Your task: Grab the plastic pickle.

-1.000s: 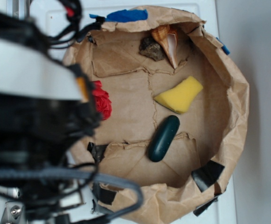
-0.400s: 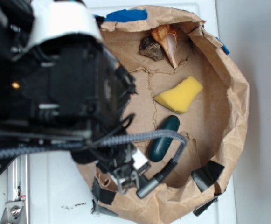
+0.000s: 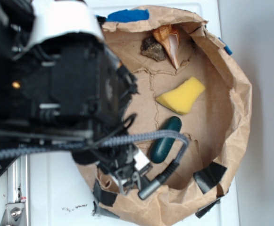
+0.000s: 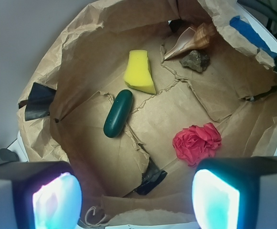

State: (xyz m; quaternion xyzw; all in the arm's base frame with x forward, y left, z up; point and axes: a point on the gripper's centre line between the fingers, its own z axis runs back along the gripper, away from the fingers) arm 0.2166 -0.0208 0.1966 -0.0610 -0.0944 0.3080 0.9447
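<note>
In the wrist view the tool (image 4: 136, 198) hangs high above the paper tray (image 4: 66, 62), its two fingers (image 4: 57, 200) spread wide and empty. Left to right beneath it lie the pickle (image 4: 118, 113), the yellow sponge (image 4: 139, 72) just beyond the pickle's far end, the red paper flower (image 4: 198, 143), and the shell (image 4: 191, 40) and rock (image 4: 195, 60) at the far side. The pickle rests flat on the tray floor toward the bench's right edge in the exterior view (image 3: 164, 147), partly crossed by the arm's cable (image 3: 141, 139). Judging from this, only the approach is done; descent and closing remain. Against the frame a moment earlier, the arm has barely shifted and nothing in the tray has moved.
</note>
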